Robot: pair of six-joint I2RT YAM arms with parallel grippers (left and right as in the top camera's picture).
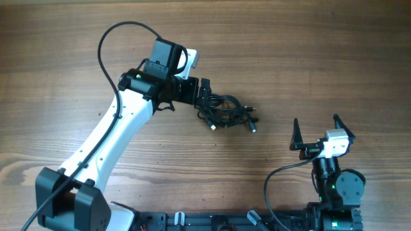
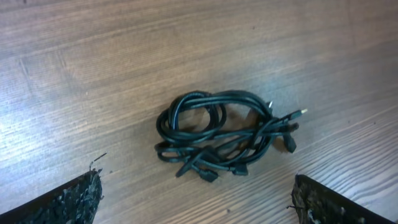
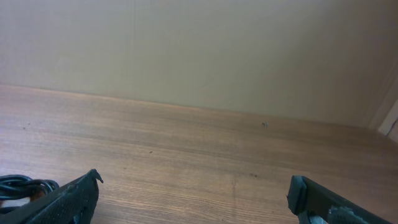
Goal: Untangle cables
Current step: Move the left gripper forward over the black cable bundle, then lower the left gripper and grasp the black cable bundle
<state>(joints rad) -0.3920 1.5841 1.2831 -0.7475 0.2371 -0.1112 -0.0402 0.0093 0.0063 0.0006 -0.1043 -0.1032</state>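
Note:
The cables lie as one small tangled knot of thin black cords on the wooden table, with plug ends sticking out at the lower right. My left gripper hovers at the knot's left edge, open. In the left wrist view the cables sit just ahead of the left gripper, whose jaws stand wide apart with bare wood between them. My right gripper is open near the front right, well away from the knot. In the right wrist view the right gripper holds nothing, and the cables show at the lower left.
The wooden table stretches all around the knot. The left arm's thick black cable loops above its white link. The arm bases stand along the front edge. A pale wall rises beyond the table.

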